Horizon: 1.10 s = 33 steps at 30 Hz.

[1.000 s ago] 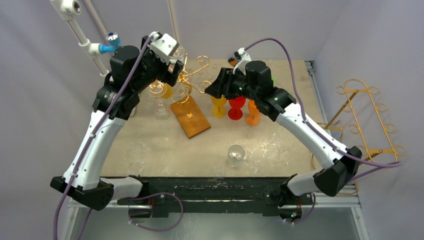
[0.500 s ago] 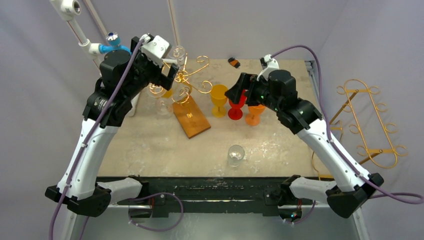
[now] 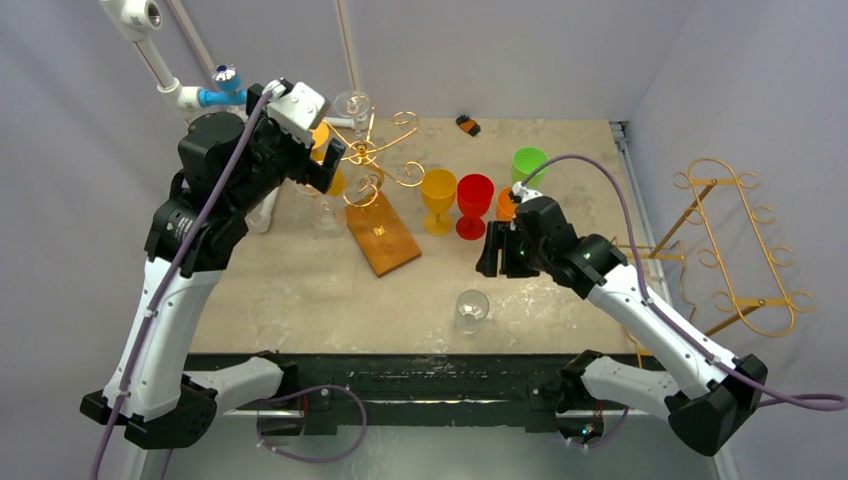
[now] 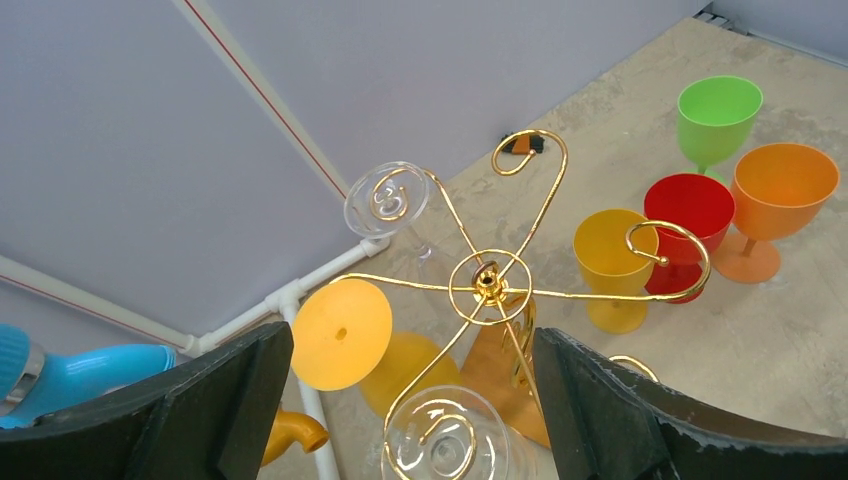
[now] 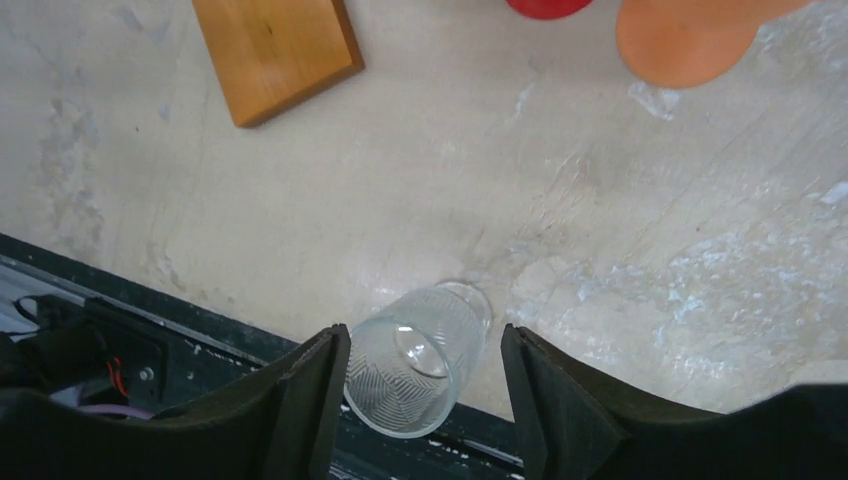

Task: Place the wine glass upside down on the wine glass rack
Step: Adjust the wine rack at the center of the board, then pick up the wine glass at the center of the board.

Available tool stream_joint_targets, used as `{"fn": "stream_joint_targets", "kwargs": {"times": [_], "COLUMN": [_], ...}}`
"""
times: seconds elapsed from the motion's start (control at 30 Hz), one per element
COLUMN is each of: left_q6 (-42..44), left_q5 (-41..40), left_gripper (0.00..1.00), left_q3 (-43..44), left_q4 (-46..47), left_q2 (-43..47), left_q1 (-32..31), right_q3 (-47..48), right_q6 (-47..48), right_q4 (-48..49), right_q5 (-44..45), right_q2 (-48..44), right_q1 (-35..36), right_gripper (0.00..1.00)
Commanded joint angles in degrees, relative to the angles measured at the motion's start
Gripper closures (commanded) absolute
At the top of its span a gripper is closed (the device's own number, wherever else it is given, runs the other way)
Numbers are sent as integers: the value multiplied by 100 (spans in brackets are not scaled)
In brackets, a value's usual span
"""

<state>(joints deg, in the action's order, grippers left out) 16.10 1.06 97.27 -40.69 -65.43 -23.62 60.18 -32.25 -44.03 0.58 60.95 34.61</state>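
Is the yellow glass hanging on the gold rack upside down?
Upside down: the yellow plastic wine glass shows its flat foot on top, bowl hanging below the gold wire rack.

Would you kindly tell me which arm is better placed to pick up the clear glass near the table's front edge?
Right. Its open right gripper hovers right over the clear glass; the left gripper, also open, is far back at the gold rack.

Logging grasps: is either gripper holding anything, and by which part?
Nothing is held. The left gripper is open above the rack; the right gripper is open above the clear glass, not gripping it.
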Motion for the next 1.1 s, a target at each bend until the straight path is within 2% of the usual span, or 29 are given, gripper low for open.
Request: {"fn": "stream_joint_targets", "kwargs": {"times": [0.0, 0.2, 0.3, 0.43, 0.53, 0.7, 0.9, 1.07], "left_q6": [-155, -186, -177, -169, -168, -121, -40, 19], "left_q5": [-271, -233, -225, -195, -168, -133, -132, -132], "left_gripper": [4, 5, 7, 10, 12, 14, 18, 21], "left_q3": [41, 6, -62, -96, -86, -97, -133, -168], "left_q4": [-326, -330, -311, -322, -326, -371, -402, -396], "left_q2": [160, 153, 175, 188, 187, 159, 152, 179], "left_q1": [33, 33, 33, 33, 33, 33, 35, 33], "right_q3": [-402, -613, -827, -1141, -1184, -599, 450, 1055], "right_q6": [-394, -574, -622, -663, -663, -620, -318, -98], "right_q4": [-198, -171, -57, 236, 281, 10, -393, 81], "right_q5": [277, 449, 484, 351, 450, 600, 1140, 973], "right_q2": [-73, 172, 196, 325, 422, 338, 556, 964], "right_q1": [512, 832, 828, 834, 828, 828, 659, -182], "right_gripper": [36, 35, 38, 48, 46, 34, 32, 38]}}
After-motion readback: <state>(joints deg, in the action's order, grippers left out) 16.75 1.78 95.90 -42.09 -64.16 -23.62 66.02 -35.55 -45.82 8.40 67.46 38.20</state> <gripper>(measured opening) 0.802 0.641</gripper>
